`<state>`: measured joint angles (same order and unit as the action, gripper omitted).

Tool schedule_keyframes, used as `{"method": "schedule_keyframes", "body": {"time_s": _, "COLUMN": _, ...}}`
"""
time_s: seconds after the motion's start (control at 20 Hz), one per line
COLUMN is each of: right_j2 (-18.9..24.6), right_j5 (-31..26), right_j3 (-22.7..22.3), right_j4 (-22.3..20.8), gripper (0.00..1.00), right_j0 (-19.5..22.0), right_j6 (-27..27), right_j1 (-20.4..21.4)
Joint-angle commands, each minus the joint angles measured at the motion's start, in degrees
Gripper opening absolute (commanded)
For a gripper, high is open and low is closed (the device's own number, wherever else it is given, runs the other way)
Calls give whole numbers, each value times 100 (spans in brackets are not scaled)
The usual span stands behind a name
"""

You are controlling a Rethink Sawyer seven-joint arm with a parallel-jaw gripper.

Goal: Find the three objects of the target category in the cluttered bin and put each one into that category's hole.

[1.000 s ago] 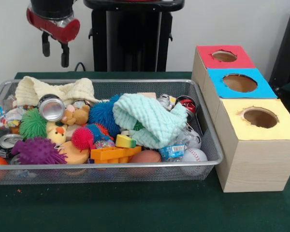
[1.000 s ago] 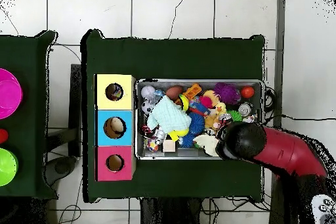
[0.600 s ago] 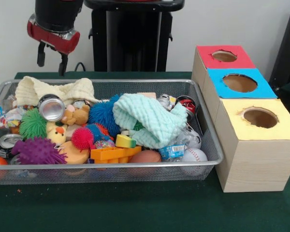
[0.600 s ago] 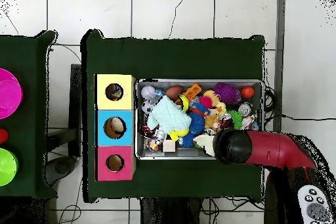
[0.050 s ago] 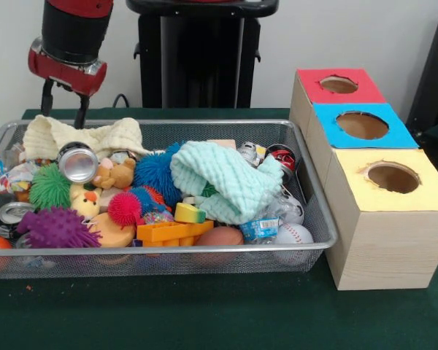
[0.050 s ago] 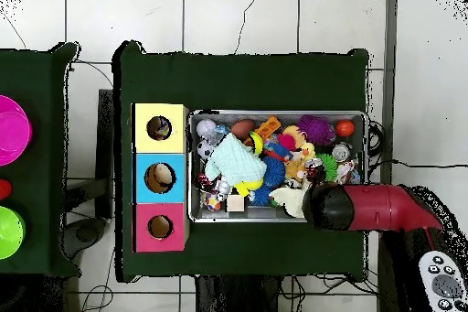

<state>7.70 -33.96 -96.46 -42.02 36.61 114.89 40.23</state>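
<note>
Green felt covers the table where a wire bin [image 5: 306, 219] brims with toys. Over the bin's far left part, above a cream cloth [image 5: 95, 135], the gripper [image 5: 63, 103] hangs empty, fingers apart. Inside the bin, light, squashy spiky balls [image 5: 55, 227] should yield to a centred pinch.

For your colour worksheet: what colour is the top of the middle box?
Blue; the middle box shows best in the front view.

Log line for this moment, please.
gripper: open, empty, above cream cloth | bin: full | holes: none being fed
</note>
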Motion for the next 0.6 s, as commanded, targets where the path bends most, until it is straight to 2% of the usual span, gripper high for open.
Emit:
{"method": "schedule_keyframes", "body": {"time_s": 0.05, "right_j2": 713, "right_j5": 473, "right_j3": 62, "right_j4": -693, "gripper": 100, "right_j0": 319, "right_j6": -1539, "right_j1": -489}}
{"method": "schedule_keyframes", "body": {"time_s": 0.25, "right_j2": 969, "right_j5": 449, "right_j3": 104, "right_j4": -782, "gripper": 100, "right_j0": 657, "right_j6": -1719, "right_j1": -693}}
{"method": "schedule_keyframes", "body": {"time_s": 0.45, "right_j2": 1336, "right_j5": 409, "right_j3": 215, "right_j4": -714, "gripper": 100, "right_j0": 1036, "right_j6": -1775, "right_j1": -1241}}
{"method": "schedule_keyframes", "body": {"time_s": 0.6, "right_j2": 1351, "right_j5": 558, "right_j3": 444, "right_j4": -1067, "gripper": 100, "right_j0": 978, "right_j6": -1692, "right_j1": -1421}}
